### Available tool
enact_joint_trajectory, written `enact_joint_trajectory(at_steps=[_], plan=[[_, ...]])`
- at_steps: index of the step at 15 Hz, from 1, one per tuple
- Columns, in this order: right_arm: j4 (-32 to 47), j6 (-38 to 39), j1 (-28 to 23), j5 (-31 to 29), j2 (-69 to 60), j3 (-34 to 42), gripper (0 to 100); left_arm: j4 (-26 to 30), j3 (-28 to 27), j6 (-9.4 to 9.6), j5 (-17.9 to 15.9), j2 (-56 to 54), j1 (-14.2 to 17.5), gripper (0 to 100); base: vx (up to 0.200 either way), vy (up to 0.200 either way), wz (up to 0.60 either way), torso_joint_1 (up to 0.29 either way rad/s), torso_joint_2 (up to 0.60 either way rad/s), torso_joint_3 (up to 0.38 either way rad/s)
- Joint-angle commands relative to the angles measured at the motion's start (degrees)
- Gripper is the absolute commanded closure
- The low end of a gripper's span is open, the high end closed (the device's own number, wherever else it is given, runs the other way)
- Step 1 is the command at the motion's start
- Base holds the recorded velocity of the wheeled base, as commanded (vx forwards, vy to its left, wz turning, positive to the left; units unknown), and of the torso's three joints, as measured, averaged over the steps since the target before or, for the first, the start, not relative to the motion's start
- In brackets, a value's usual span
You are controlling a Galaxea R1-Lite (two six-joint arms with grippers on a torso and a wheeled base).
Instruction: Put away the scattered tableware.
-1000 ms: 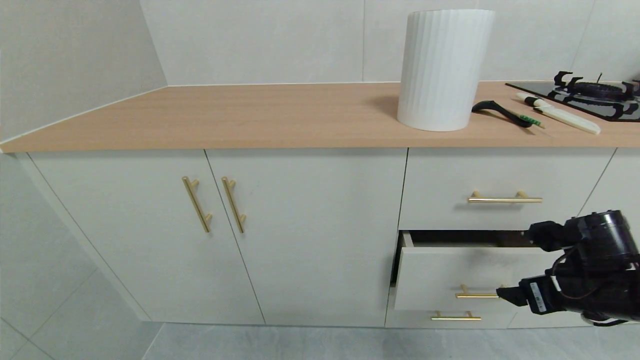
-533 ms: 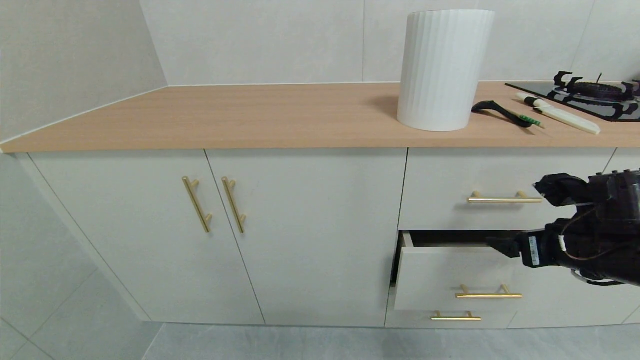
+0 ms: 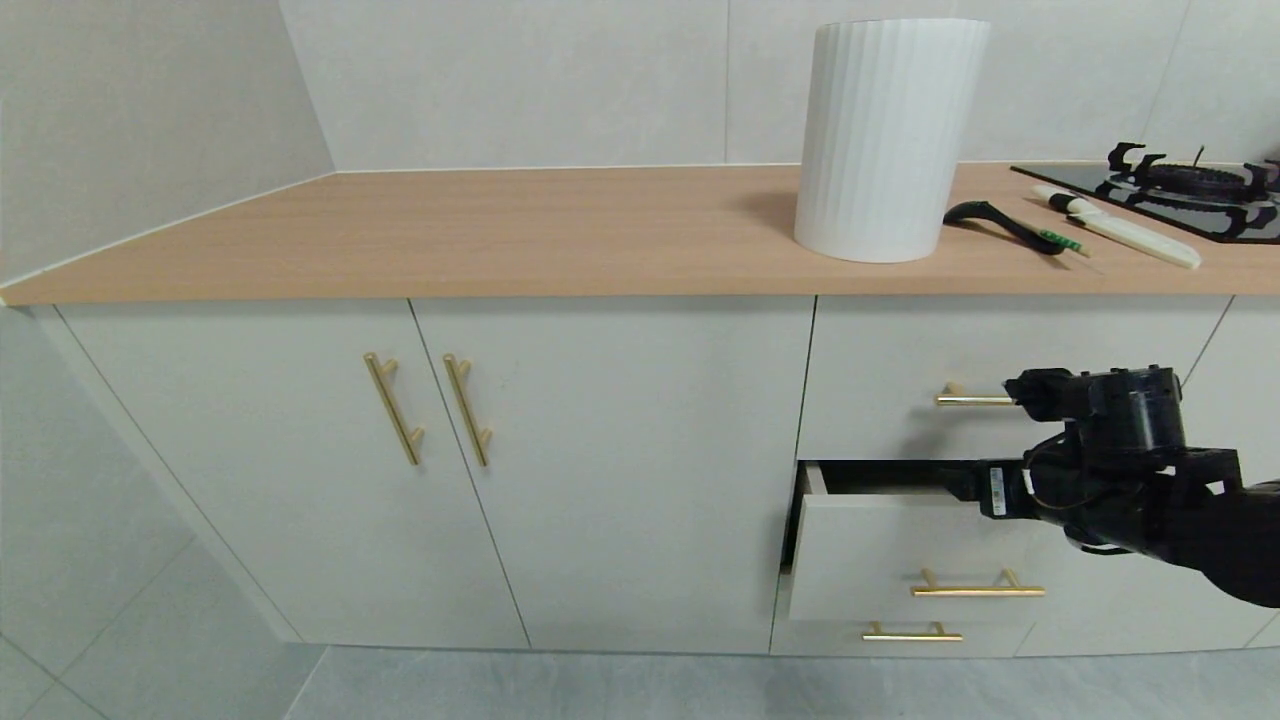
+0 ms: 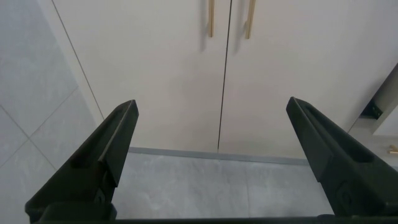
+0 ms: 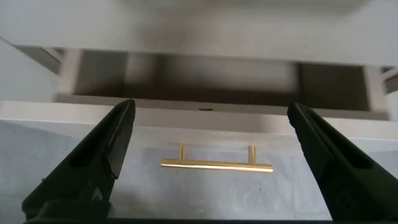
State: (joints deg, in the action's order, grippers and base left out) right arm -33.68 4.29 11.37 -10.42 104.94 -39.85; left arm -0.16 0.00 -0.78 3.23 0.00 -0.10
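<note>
One drawer (image 3: 900, 545) ajar, its inside in shadow.

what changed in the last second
The right gripper, open, rose from the gold bar handle of the partly open white drawer to the level of its opening. The drawer, white ribbed container and black utensil on the wooden counter stayed put.

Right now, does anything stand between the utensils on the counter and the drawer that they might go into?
No loose thing does. The utensils lie in the open beside the white container. But the drawer is only slightly open, and the right gripper hangs at that gap.
</note>
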Motion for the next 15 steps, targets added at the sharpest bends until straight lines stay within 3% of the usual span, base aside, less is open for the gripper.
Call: enact_joint_trajectory(at_steps=[1, 15], plan=[[-2.7, 0.0, 0.0, -0.2, 5.2, 0.3, 0, 0.0, 0.0, -0.01, 0.0, 0.0, 0.0, 0, 0.0, 0.0, 0.0, 0.0, 0.0, 0.0], [-4.7, 0.0, -1.1, -0.7, 6.7, 0.7, 0, 0.0, 0.0, -0.01, 0.0, 0.0, 0.0, 0, 0.0, 0.0, 0.0, 0.0, 0.0, 0.0]])
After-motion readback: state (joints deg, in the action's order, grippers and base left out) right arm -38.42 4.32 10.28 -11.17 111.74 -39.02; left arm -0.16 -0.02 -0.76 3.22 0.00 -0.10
